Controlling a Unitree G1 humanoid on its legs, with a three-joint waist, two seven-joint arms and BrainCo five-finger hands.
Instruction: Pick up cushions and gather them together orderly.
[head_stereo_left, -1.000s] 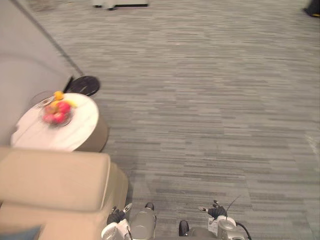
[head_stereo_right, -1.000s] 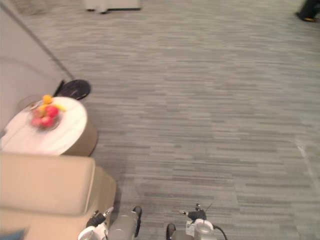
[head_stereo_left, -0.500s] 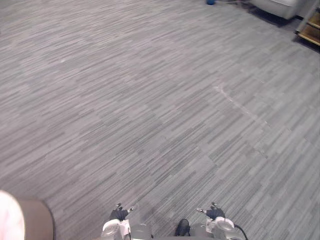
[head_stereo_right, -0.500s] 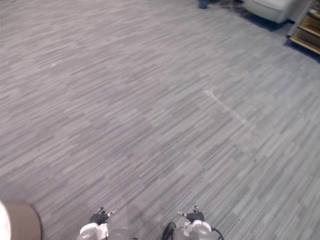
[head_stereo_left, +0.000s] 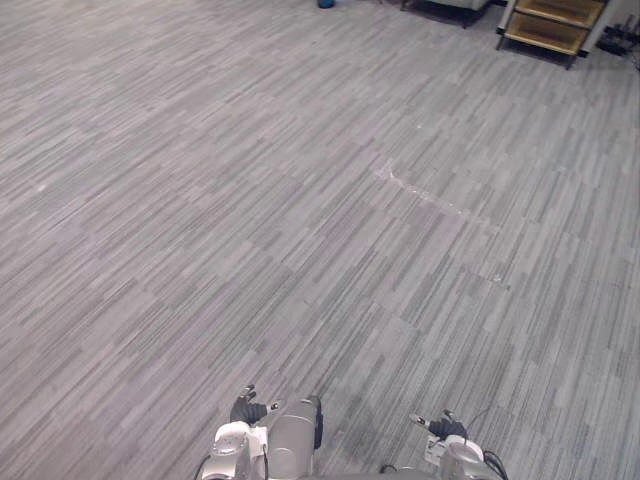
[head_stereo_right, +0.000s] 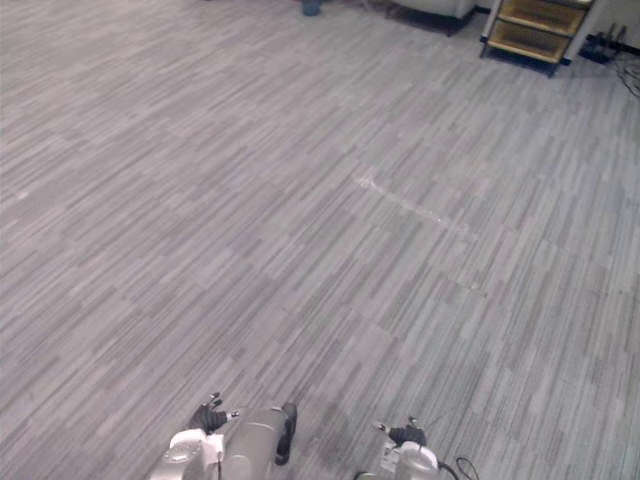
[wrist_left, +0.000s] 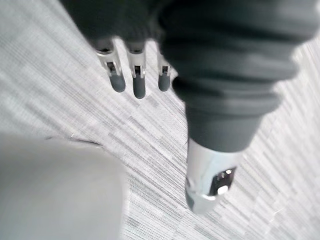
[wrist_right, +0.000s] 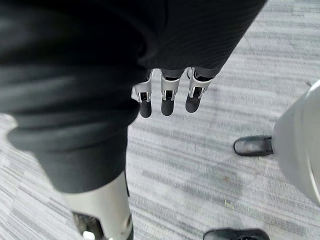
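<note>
The step in hand looked like a search. The left robot hand (head_stereo_left: 245, 408) hung low, its fingers (wrist_left: 138, 82) straight and loosely side by side, holding nothing. The right robot hand (head_stereo_left: 443, 426) hung the same way, fingers (wrist_right: 167, 102) straight and empty. Neither carried a cushion, and where any cushion lay could not be told from these views.

To do this well, I judged, the robot should sweep its head slowly until a cushion came into sight, then walk up square to it. Both hands should be kept loose and apart, ready to close on two sides of a soft, bulky thing rather than pinch a corner. The open floor (head_stereo_left: 200, 200) gave room to walk, and the shelf was one thing to steer round.

The floor was flat, short-piled carpet in narrow grey planks of mixed tone, laid in diagonal bands. A thin pale scuff (head_stereo_left: 420, 190) crossed it near the middle. Far off to the right stood a low shelf (head_stereo_left: 545, 25), boxy, of warm wood with a dark frame.
</note>
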